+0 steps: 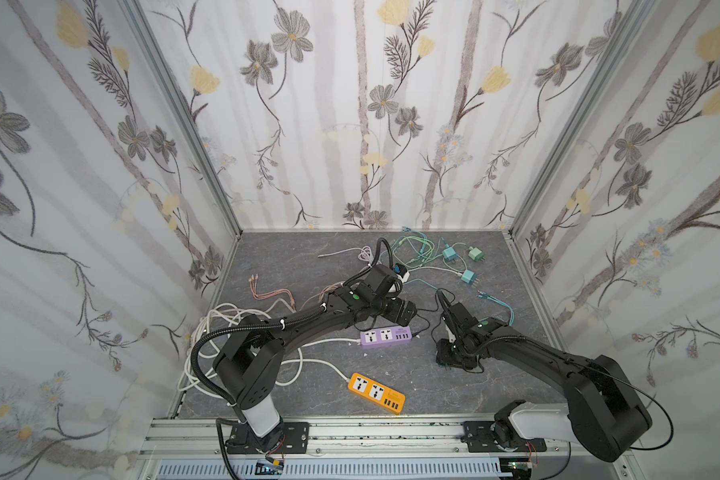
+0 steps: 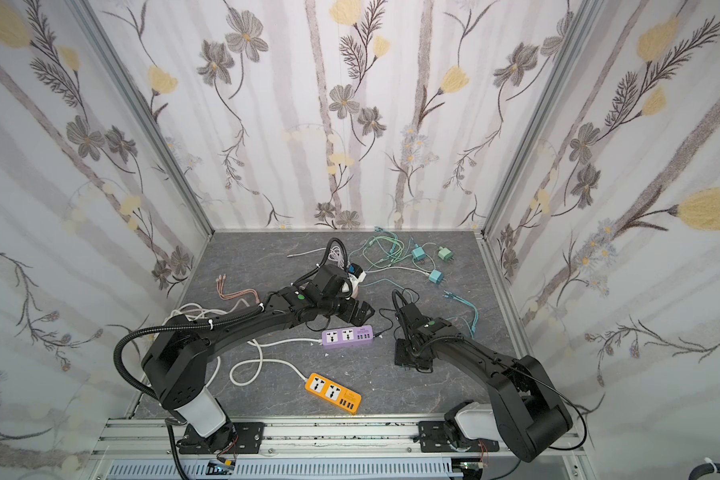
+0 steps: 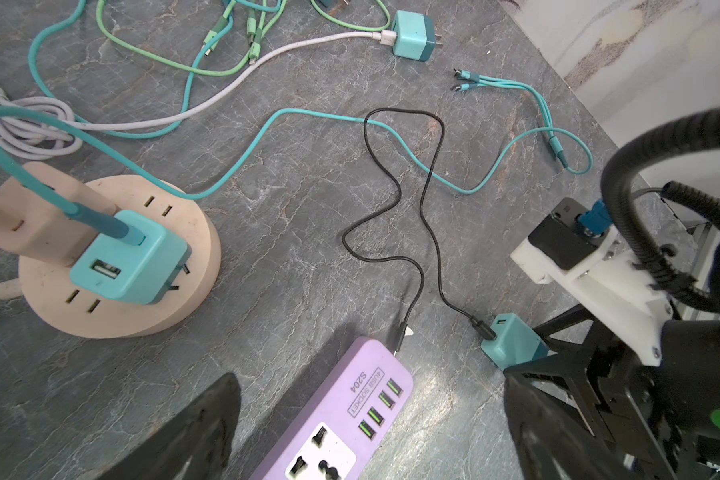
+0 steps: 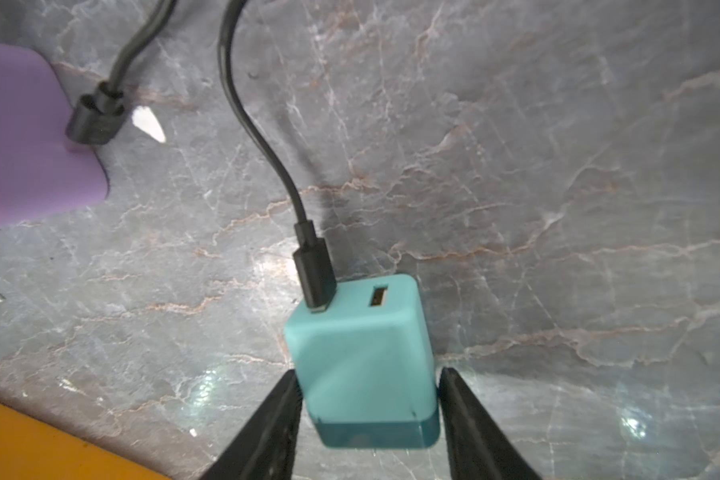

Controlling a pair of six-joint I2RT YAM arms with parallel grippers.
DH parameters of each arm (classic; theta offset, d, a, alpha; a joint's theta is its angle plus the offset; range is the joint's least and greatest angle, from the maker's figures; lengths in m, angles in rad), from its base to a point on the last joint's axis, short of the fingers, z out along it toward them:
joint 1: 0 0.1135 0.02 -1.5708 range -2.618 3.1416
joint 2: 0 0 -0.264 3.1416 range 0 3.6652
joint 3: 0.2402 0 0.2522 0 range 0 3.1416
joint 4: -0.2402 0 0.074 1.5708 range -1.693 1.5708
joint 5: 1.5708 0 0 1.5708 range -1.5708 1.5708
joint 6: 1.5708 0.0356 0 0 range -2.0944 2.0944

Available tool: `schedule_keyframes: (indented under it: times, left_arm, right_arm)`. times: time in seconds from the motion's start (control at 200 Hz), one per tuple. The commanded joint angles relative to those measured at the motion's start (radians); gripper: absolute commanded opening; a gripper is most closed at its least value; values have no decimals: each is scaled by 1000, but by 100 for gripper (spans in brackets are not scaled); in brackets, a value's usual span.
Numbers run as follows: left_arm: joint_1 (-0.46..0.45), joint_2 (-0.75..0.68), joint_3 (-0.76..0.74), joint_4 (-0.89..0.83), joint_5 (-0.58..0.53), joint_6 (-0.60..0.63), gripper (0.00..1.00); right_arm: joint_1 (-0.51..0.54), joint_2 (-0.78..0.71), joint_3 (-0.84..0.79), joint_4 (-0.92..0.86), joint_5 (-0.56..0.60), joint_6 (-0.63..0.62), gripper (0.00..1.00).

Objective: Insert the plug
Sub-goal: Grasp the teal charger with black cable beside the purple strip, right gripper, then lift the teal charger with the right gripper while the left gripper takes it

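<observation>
The plug (image 4: pixel 362 357) is a teal cube charger lying on the grey stone-look table, with a black cable (image 4: pixel 258 137) in one of its two USB ports. My right gripper (image 4: pixel 368 374) straddles it, one finger against each side of the cube. In both top views that gripper (image 1: pixel 449 365) (image 2: pixel 408 361) points down and hides the plug. The left wrist view shows the plug (image 3: pixel 512 345) just beyond the purple power strip (image 3: pixel 350 415). My left gripper (image 3: pixel 370 376) hovers open over that strip's USB end and holds nothing.
The black cable (image 3: pixel 391 187) runs to the end of the purple strip (image 1: pixel 385 336). An orange power strip (image 1: pixel 377 392) lies nearer the front. A round beige socket hub (image 3: pixel 175 282) holds another teal charger (image 3: pixel 129 266). Spare chargers (image 1: pixel 468 276), loose cables and white cords (image 1: pixel 225 316) lie around.
</observation>
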State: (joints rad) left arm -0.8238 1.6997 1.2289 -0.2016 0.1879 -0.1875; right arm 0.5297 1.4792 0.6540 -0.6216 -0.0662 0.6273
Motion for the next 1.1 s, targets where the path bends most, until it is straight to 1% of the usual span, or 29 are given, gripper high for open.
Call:
schedule_keyframes:
  times: [0.0, 0.055, 0.105, 0.17, 0.275, 0.385, 0.515, 0.66, 0.839, 0.854, 0.909, 0.994, 1.094]
  left_arm:
    - [0, 5, 10, -9, 13, -1, 100]
    - [0, 9, 14, -13, 15, -1, 100]
    - [0, 9, 15, -16, 16, -3, 100]
    - [0, 7, 17, -21, 19, -3, 100]
    - [-1, 7, 26, -31, 34, -1, 100]
    - [0, 17, 60, -63, 72, 2, 100]
    - [0, -1, 131, -127, 160, 25, 100]
    - [8, -98, 151, -152, 228, 66, 100]
    - [8, -152, 218, -288, 214, 116, 100]
    - [9, -155, 247, -295, 214, 118, 100]
    - [8, -162, 267, -318, 217, 128, 100]
    - [-1, -158, 307, -358, 231, 139, 100]
    - [-25, -133, 378, -415, 239, 166, 100]
  right_arm:
    - [6, 15, -2, 29, 70, 10, 51]
    - [15, 29, -4, 33, 85, 6, 48]
    - [26, 33, -2, 29, 104, 3, 43]
    - [44, 15, -2, 21, 133, 6, 39]
    - [75, -85, -1, 12, 181, -7, 38]
    - [111, -226, 2, 33, 235, -92, 39]
    - [152, -404, 39, 64, 275, -276, 38]
    - [162, -533, 84, 97, 316, -539, 36]
    - [188, -613, 111, 119, 308, -835, 36]
    - [192, -620, 110, 121, 307, -863, 36]
    - [210, -651, 100, 135, 300, -958, 35]
    - [233, -707, 71, 169, 282, -1097, 35]
    - [243, -768, 39, 197, 259, -1221, 35]
